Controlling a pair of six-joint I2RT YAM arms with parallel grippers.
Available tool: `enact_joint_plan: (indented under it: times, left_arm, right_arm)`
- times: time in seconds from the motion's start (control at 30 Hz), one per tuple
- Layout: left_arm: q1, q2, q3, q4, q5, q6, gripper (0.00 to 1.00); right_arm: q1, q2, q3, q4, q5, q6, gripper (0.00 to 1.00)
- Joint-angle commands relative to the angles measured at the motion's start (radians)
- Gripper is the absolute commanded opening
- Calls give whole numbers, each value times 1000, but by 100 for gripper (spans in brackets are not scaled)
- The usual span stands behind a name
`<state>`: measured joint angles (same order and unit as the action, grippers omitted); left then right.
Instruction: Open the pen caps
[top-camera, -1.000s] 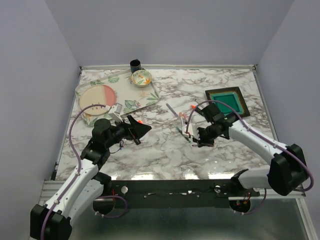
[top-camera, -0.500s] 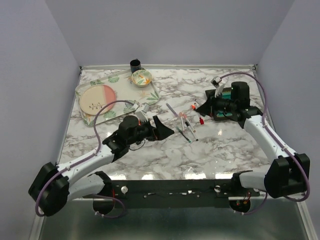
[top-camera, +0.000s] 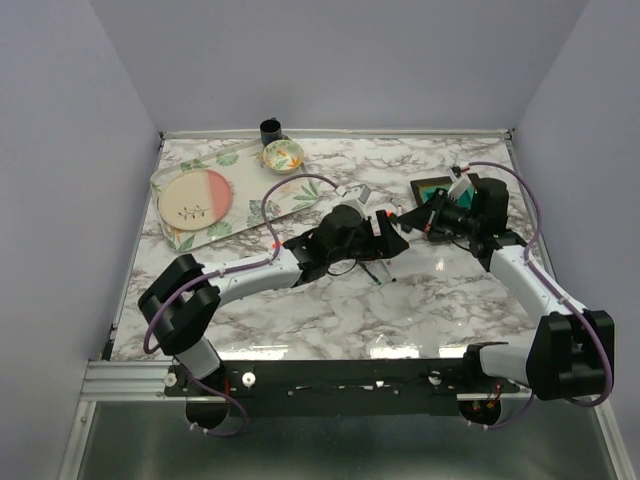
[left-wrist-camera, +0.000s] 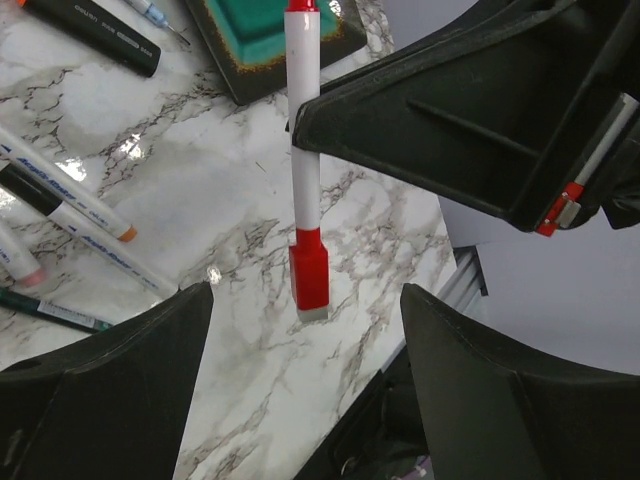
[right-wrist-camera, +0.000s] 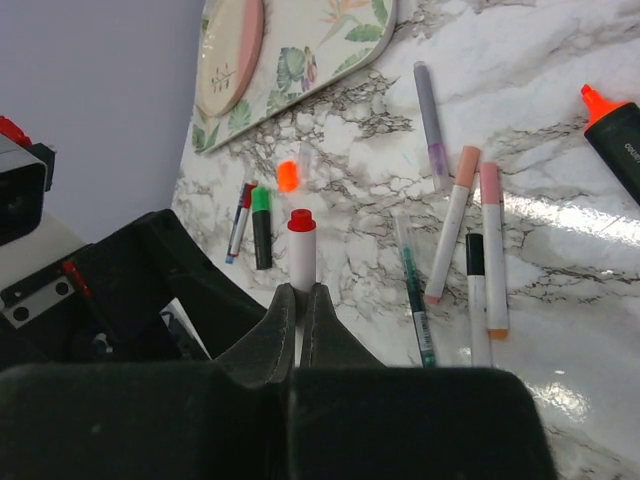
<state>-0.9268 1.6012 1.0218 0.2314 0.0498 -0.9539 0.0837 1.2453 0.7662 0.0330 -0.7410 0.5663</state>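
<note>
My right gripper (right-wrist-camera: 298, 290) is shut on a white pen (right-wrist-camera: 301, 255) and holds it above the marble table, beside the green dish. The pen's red cap (left-wrist-camera: 309, 272) points at my left gripper (left-wrist-camera: 305, 300), which is open; the cap's end sits at the mouth of the jaws and touches neither finger. In the top view the left gripper (top-camera: 390, 232) and right gripper (top-camera: 418, 222) meet nose to nose. Several more pens (right-wrist-camera: 455, 225) lie on the table below, among them a black highlighter (right-wrist-camera: 615, 135) with an orange end. A loose orange cap (right-wrist-camera: 287, 176) lies near a green-capped pen (right-wrist-camera: 261, 232).
A green square dish (top-camera: 445, 190) sits just behind the right gripper. At the back left stand a floral tray (top-camera: 290, 195) holding a pink plate (top-camera: 195, 198), a small bowl (top-camera: 283, 155) and a dark cup (top-camera: 270, 128). The left arm stretches across the table's middle.
My left arm has swung right across the table up to the right gripper. My right gripper has lifted the pen off the table and turned it toward the left jaws, which have narrowed slightly.
</note>
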Motion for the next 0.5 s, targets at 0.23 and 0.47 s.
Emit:
enact_joint_plan:
  times: [0.23, 0.47]
  left_arm:
    - [-40, 134, 184, -222, -203, 58, 52]
    - [-40, 140, 161, -193, -208, 106, 0]
  right_arm:
    - [-2, 0, -13, 64, -24, 83, 0]
    - [-4, -4, -22, 76, -12, 96, 0]
